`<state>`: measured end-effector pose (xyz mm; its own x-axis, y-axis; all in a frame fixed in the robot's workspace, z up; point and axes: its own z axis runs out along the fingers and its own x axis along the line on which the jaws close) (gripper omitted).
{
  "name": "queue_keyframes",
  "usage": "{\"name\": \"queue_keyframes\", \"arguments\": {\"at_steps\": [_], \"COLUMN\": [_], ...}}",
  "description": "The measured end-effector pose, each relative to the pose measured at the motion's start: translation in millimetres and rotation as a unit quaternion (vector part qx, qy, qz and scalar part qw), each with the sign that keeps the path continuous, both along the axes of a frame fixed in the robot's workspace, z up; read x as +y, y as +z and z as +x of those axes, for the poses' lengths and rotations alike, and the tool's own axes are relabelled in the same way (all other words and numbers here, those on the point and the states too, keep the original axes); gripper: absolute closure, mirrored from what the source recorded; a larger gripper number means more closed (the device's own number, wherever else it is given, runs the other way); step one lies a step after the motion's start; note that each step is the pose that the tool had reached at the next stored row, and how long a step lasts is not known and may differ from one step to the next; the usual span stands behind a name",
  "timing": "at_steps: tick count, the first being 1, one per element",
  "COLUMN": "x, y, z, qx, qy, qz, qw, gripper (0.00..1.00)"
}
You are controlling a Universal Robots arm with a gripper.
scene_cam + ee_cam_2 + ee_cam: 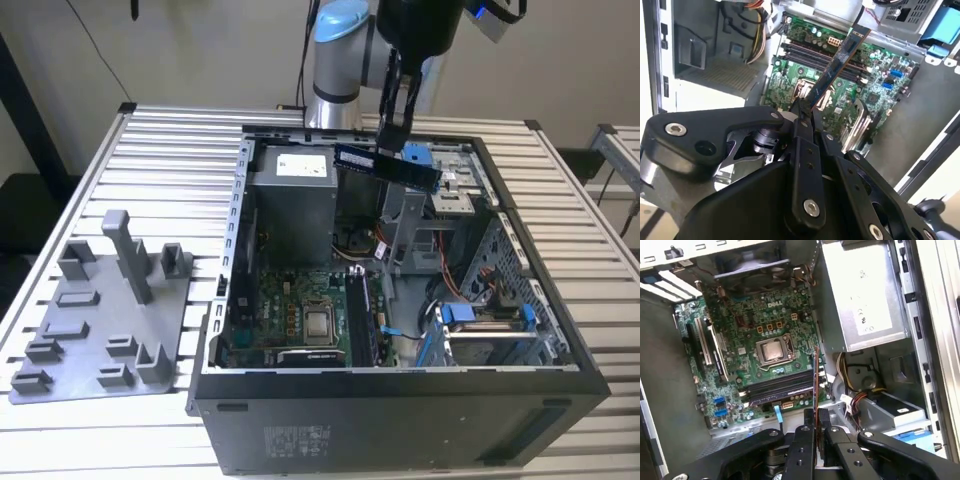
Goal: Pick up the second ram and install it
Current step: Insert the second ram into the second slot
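The second ram (388, 165) is a long dark stick that hangs level in the air above the open computer case (400, 385), over its back half. My gripper (393, 143) is shut on it from above, near the stick's middle. In the second wrist view the ram (837, 65) reaches out from the closed fingertips of the gripper (803, 112) over the green motherboard (875, 75). In the first wrist view the ram (815, 377) shows edge-on above the dark memory slots (780, 387), held by the gripper (816, 416).
The processor chip (774, 351) sits mid-board beside the slots. A grey power supply (290, 200) fills the case's back corner, with cables (860, 400) next to it. Blue drive brackets (480, 315) stand at the exterior view's right. A grey holder plate (100, 330) with posts lies left of the case.
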<state>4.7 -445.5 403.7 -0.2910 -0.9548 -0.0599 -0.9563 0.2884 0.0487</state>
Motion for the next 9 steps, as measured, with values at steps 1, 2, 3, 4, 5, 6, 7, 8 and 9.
{"name": "queue_keyframes", "arguments": {"at_steps": [1, 2, 3, 4, 5, 6, 7, 8, 9], "x": [0.0, 0.0, 0.0, 0.0, 0.0, 0.0, 0.0, 0.0, 0.0], "y": [0.0, -0.1, -0.1, -0.1, -0.2, -0.2, -0.2, -0.3, -0.3], "z": [0.0, 0.0, 0.0, 0.0, 0.0, 0.0, 0.0, 0.0, 0.0], "qx": [0.0, 0.0, 0.0, 0.0, 0.0, 0.0, 0.0, 0.0, 0.0], "qy": [-0.008, -0.016, -0.024, -0.033, -0.041, -0.049, -0.057, -0.065, -0.072], "qz": [0.0, 0.0, 0.0, 0.0, 0.0, 0.0, 0.0, 0.0, 0.0], "qw": [0.99997, 0.99987, 0.9997, 0.99946, 0.99915, 0.99879, 0.99838, 0.9979, 0.99738], "gripper": [0.86, 0.86, 0.86, 0.86, 0.86, 0.86, 0.86, 0.86, 0.86]}}
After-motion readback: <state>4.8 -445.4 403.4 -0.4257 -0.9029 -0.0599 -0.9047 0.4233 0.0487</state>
